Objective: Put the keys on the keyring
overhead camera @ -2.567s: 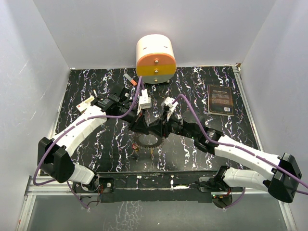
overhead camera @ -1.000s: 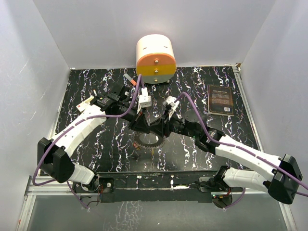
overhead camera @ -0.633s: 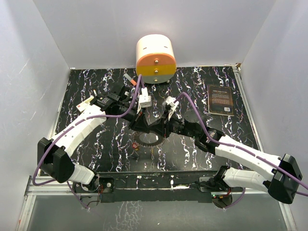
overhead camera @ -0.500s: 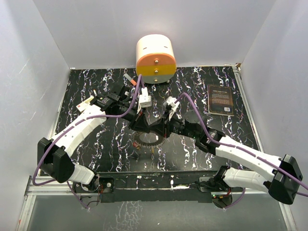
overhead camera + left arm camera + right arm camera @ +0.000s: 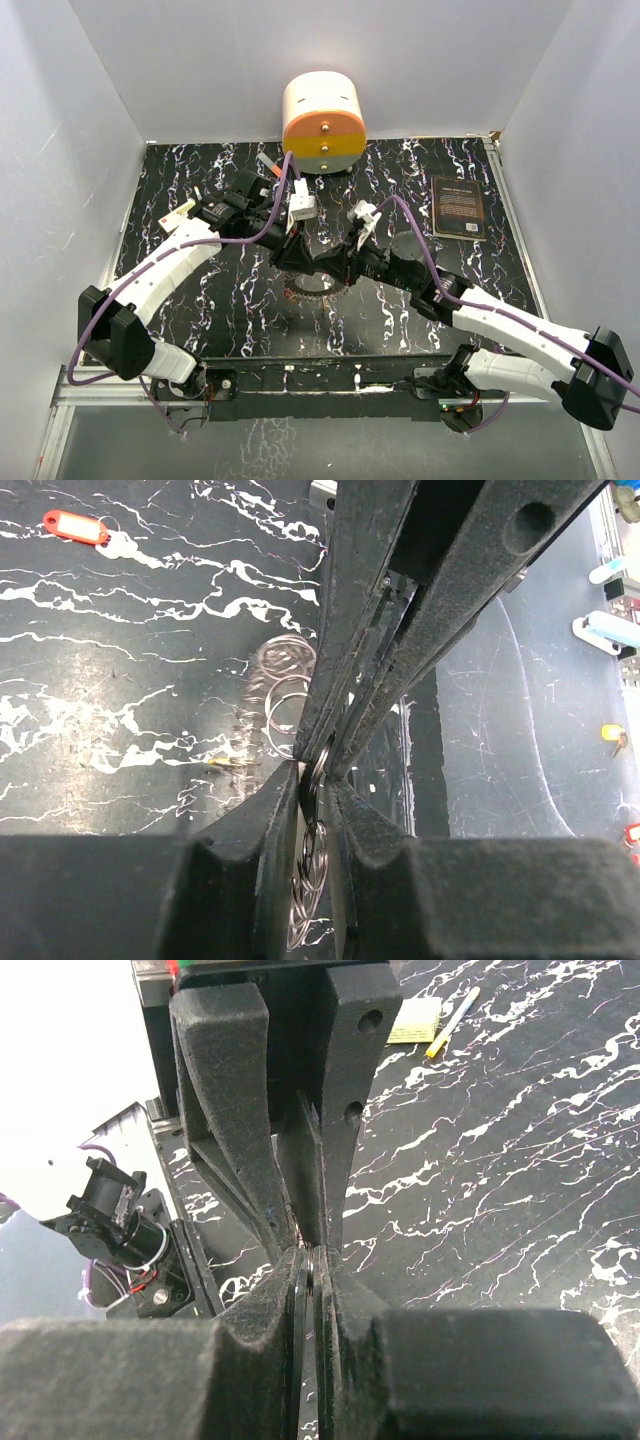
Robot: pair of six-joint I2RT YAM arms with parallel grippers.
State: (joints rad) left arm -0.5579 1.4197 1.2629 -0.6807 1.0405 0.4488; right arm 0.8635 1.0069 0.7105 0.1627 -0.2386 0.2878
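Observation:
In the top view the whitish keyring (image 5: 316, 283) is held up above mid-table between both arms, partly covered by their fingers. My left gripper (image 5: 306, 264) and right gripper (image 5: 332, 268) meet tip to tip over it. In the left wrist view my left gripper (image 5: 315, 772) is shut on thin silver loops of the keyring (image 5: 310, 865). In the right wrist view my right gripper (image 5: 313, 1260) is shut on the keyring's thin edge (image 5: 305, 1350). A small yellow key (image 5: 228, 763) hangs from the ring just left of the jaws, and a red key (image 5: 75, 525) lies farther off.
The cream-and-orange drawer unit (image 5: 323, 123) stands at the back centre. A dark card (image 5: 461, 208) lies at the right. A marker pen (image 5: 268, 165) lies left of the drawer unit. A yellow pen (image 5: 452, 1022) and a sticky note (image 5: 415, 1020) lie far off.
Both grippers have risen slightly. The ring, earlier flat with its toothed rim showing, now looks smaller and partly hidden between the fingers. The right wrist has shifted slightly right.

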